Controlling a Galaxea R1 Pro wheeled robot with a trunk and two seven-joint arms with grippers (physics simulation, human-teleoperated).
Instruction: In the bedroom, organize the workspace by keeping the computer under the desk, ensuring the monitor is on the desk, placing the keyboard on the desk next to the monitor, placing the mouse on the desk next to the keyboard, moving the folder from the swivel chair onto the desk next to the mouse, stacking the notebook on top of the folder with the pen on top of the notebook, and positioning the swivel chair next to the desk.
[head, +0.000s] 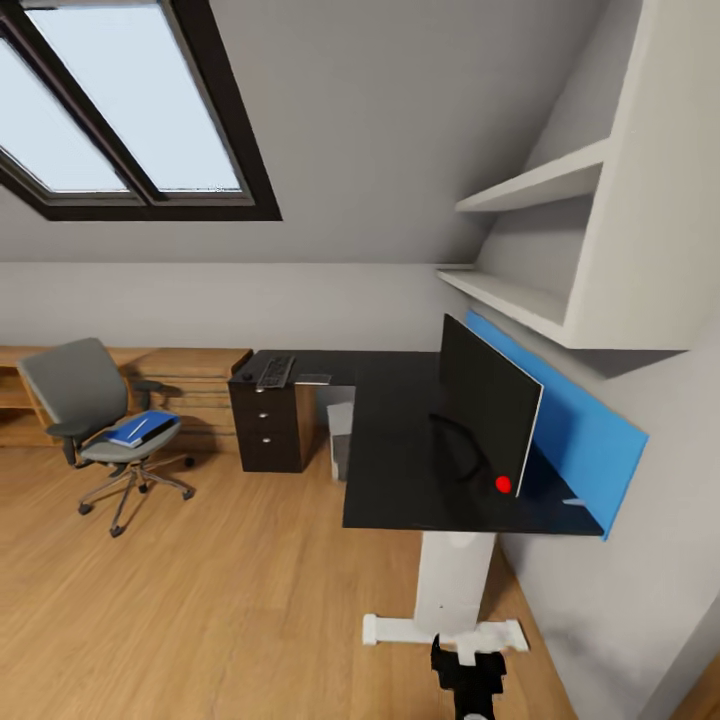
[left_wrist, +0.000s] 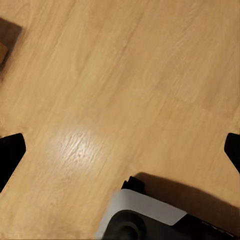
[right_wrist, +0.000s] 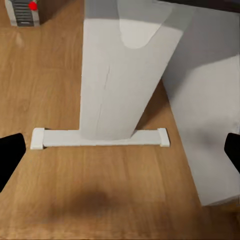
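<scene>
Folder (head: 143, 428) sits on the chair (head: 90, 420), far from your spread, empty jaws, so rolling over carelessly could bump the desk (head: 420, 460) leg.

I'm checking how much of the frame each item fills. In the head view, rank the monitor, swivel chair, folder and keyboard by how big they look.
1. Monitor, though it stands nearest the camera.
2. Swivel chair, farther off.
3. Folder on the chair seat.
4. Keyboard at the desk's far end; close to the folder in apparent size, so this order is unsure.

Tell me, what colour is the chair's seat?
Grey. The swivel chair shows best in the head view, with a blue folder lying on the seat.
</scene>
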